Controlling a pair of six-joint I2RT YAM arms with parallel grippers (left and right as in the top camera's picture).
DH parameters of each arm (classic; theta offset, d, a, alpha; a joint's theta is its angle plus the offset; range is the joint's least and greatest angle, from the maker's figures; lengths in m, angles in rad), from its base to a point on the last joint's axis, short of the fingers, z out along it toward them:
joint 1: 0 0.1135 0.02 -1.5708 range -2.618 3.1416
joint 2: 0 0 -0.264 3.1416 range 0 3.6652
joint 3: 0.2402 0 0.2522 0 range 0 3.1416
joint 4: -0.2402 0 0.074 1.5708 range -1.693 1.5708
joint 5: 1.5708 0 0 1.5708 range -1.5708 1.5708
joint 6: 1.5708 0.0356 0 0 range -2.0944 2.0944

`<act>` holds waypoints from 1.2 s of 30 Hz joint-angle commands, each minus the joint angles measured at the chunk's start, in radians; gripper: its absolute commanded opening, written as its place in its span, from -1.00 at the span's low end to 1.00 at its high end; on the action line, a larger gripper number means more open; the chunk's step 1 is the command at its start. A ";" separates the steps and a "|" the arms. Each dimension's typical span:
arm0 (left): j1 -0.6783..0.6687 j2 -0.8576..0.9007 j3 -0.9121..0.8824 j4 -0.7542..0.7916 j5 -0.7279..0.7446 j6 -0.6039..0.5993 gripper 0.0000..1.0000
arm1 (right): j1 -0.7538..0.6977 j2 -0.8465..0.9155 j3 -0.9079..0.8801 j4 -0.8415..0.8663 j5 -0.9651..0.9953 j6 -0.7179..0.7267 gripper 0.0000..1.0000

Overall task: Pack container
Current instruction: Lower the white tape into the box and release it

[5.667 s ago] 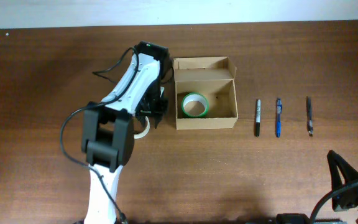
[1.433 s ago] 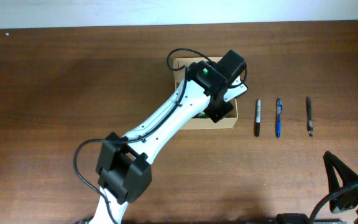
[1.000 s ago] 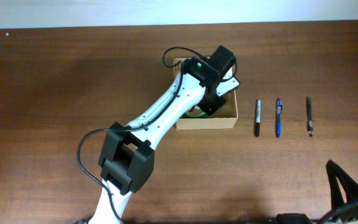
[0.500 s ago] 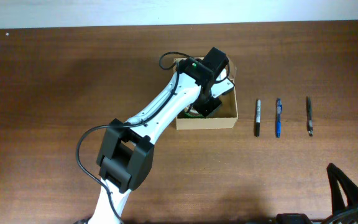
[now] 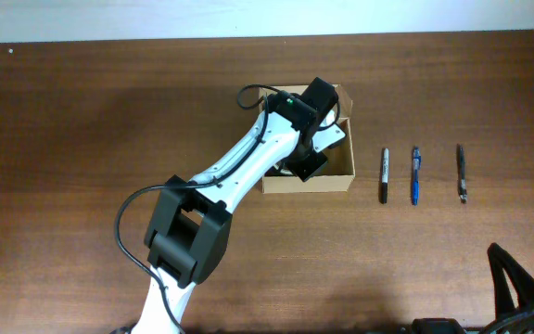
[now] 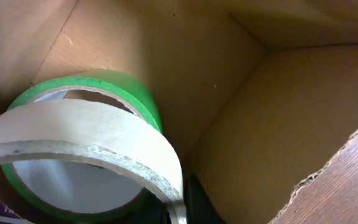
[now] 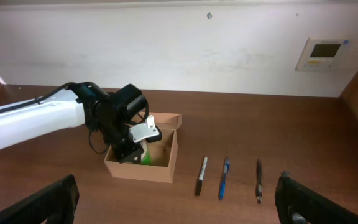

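Overhead view, read left to right: my left arm (image 5: 239,172) reaches across the table (image 5: 63,139) and ends inside the container (image 5: 327,183), which sits just right of centre with its flap lid (image 5: 341,95) folded back on the far side. Left wrist view confirms the left claw (image 6: 180,205) is pinched narrow on the wall of a pale tape roll (image 6: 79,134). The roll is held tilted over a green tape roll (image 6: 129,87) that lies flat on the container floor, near a corner. Whether the two rolls touch I cannot tell.

Decisive relation: the held roll hangs directly above the green one, inside the walls. In my judgement the release needs only a short straight drop.

Right of the container lie a marker (image 5: 385,174), a blue pen (image 5: 415,174) and a dark pen (image 5: 462,173), parallel, long axes running near to far. My right claw (image 7: 178,180) stands wide and empty at the near right edge, much farther from the container than the left.
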 commanded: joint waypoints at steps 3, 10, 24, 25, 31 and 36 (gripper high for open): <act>0.002 0.021 -0.009 0.002 0.018 0.020 -0.96 | 0.009 -0.003 -0.003 -0.006 -0.009 0.000 0.98; 0.002 0.026 -0.042 0.012 0.018 0.020 -0.96 | 0.009 -0.003 -0.003 -0.006 -0.009 0.000 0.98; 0.002 0.025 -0.087 0.035 0.018 0.020 -0.76 | 0.009 -0.003 -0.003 -0.006 -0.009 0.000 0.98; 0.002 0.025 -0.086 0.036 0.018 0.020 -0.55 | 0.009 -0.003 -0.003 -0.006 -0.009 0.000 0.98; 0.002 0.025 -0.084 0.037 0.018 0.020 0.19 | 0.009 -0.003 -0.003 -0.006 -0.009 0.000 0.98; 0.003 0.025 -0.023 0.022 0.016 0.019 0.53 | 0.009 -0.003 -0.003 -0.006 -0.009 0.000 0.98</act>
